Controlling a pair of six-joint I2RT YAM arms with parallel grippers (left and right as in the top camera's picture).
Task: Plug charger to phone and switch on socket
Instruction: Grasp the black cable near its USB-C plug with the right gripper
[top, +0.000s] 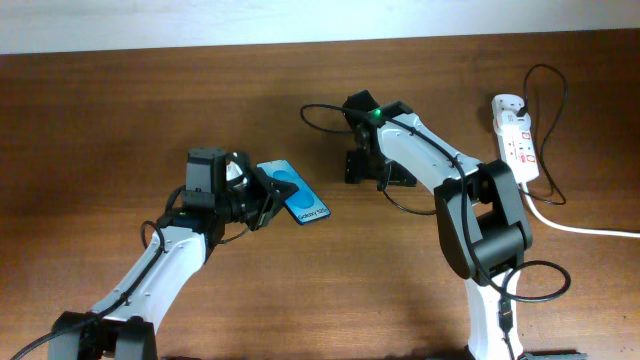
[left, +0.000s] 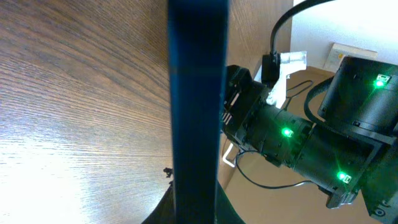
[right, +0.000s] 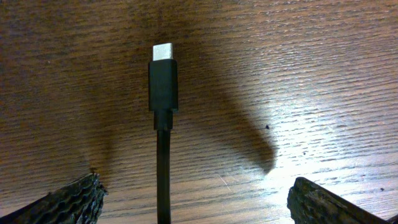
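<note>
My left gripper (top: 262, 196) is shut on the phone (top: 296, 192), whose blue screen faces up and sticks out to the right, tilted above the table. In the left wrist view the phone (left: 199, 93) shows edge-on as a dark blue bar rising from my jaws (left: 196, 213). My right gripper (top: 378, 166) is open, low over the table right of the phone. In the right wrist view the charger's black plug (right: 163, 78) with its silver tip lies flat on the wood between my spread fingers (right: 196, 200), untouched. The socket (top: 516, 138) lies at the far right.
The charger's thin black cable (top: 548, 110) loops around the socket and behind my right arm (top: 440, 165). The socket's thick white cord (top: 585, 228) runs off the right edge. My right arm fills the right of the left wrist view (left: 311, 137).
</note>
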